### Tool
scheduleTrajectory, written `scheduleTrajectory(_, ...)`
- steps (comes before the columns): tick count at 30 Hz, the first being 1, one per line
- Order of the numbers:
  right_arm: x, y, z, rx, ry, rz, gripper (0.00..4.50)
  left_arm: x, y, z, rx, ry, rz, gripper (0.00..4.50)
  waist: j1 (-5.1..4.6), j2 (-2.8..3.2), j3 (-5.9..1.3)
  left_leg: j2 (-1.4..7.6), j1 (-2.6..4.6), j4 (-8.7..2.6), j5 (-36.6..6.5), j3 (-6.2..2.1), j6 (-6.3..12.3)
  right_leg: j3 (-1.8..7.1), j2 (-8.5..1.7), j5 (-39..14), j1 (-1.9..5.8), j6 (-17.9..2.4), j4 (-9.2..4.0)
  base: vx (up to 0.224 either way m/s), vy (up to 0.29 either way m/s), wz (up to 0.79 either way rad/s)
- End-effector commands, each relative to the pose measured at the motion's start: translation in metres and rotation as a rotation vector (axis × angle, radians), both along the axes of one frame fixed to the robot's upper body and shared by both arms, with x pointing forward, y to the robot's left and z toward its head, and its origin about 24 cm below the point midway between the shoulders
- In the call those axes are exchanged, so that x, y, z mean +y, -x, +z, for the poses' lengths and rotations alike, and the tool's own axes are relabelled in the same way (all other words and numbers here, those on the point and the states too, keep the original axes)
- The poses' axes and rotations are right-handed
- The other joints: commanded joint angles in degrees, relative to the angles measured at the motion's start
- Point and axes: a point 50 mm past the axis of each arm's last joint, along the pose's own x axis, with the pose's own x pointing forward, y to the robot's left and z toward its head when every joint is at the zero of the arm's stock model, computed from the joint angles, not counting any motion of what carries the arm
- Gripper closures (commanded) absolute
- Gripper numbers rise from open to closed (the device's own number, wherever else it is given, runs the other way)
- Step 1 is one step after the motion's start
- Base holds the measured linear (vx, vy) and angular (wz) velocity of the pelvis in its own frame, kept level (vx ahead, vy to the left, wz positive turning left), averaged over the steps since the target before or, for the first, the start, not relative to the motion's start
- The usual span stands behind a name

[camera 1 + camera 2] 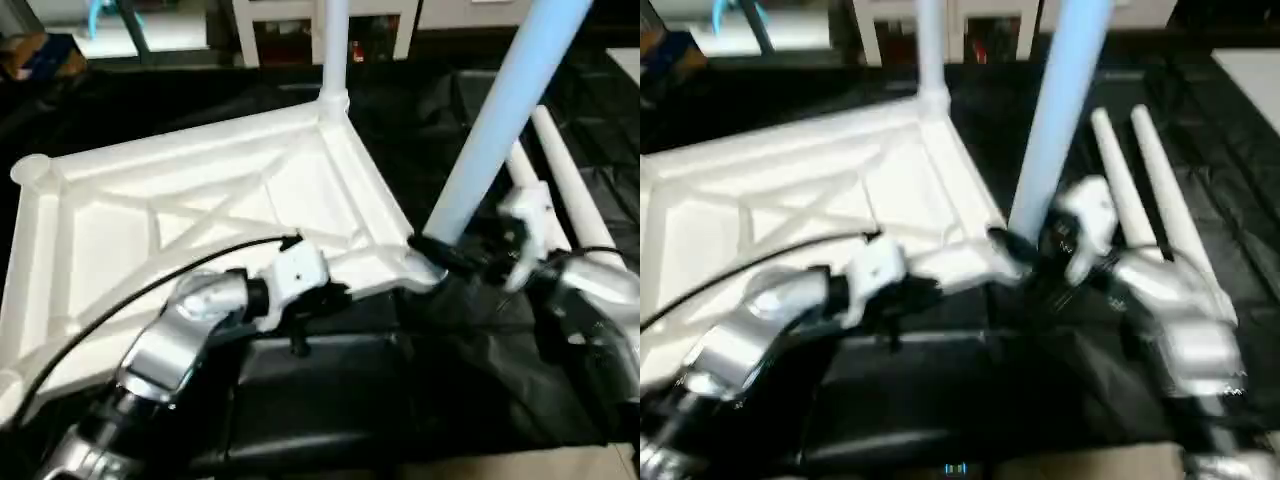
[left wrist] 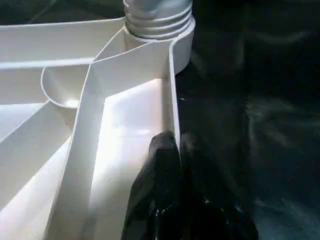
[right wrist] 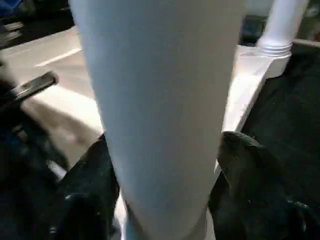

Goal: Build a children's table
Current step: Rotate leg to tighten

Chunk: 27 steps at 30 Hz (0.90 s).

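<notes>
The children's table top (image 1: 200, 200) lies upside down on black cloth, its X ribs facing up. One white leg (image 1: 333, 50) stands upright in the far corner socket. A second leg (image 1: 500, 110) leans to the right out of the near right corner socket (image 1: 425, 268). My right gripper (image 1: 440, 250) is shut on the base of this leg, with a black finger (image 3: 85, 190) on each side of it. My left gripper (image 2: 180, 145) is shut on the top's thin rim wall (image 2: 172, 100) along the near edge.
Two loose white legs (image 1: 580, 190) lie side by side on the black cloth (image 1: 400, 400) to the right. A white shelving unit (image 1: 290, 25) stands behind the work. An open corner socket (image 1: 32, 170) sits at the far left.
</notes>
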Motion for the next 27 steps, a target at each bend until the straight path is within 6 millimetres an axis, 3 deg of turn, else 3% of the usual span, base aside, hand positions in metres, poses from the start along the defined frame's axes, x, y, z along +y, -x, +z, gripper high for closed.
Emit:
scheduleTrajectory(1,-0.007,0.005,0.006,-0.001,0.0,0.028,1.06,0.007,0.008,-0.012,0.062,-0.031,-0.019,4.5,-0.03,-0.48,-3.81,0.92,0.86,-2.58,-4.49,0.11,9.12,0.31,-0.7,4.51,4.07,-17.67,-1.95,0.0,0.0,0.0)
scheduleTrajectory(7,-0.013,0.005,0.012,-0.01,0.042,0.032,0.8,0.013,0.011,-0.011,0.066,-0.027,-0.022,4.5,-0.15,-0.55,-3.47,1.15,1.21,-2.91,-8.32,0.08,6.61,0.49,-0.84,-4.95,3.7,-16.2,-2.72,0.0,0.0,0.0)
scheduleTrajectory(14,-0.002,0.002,0.009,0.001,0.022,0.09,0.8,0.011,0.014,-0.01,0.074,-0.021,-0.044,4.5,-0.16,-0.49,-3.94,0.94,1.14,-2.49,-5.19,0.08,7.71,0.51,-0.62,0.4,3.87,-16.89,-2.06,0.0,0.0,0.0)
scheduleTrajectory(15,0.0,0.001,0.007,0.011,0.006,0.096,0.8,0.011,0.014,-0.01,0.075,-0.021,-0.047,4.5,-0.21,-0.7,-4.2,0.85,1.05,-2.36,-4.56,0.1,8.09,0.48,-0.64,1.28,4.02,-17.2,-1.9,0.0,0.0,0.0)
scheduleTrajectory(27,0.001,0.0,0.002,0.048,-0.045,0.07,1.86,0.01,0.016,-0.012,0.081,-0.024,-0.054,4.5,-0.13,-0.43,-4.48,0.88,1.17,-2.07,-3.37,0.12,8.49,0.48,-0.6,2.1,4.11,-18.01,-1.59,0.0,0.0,0.0)
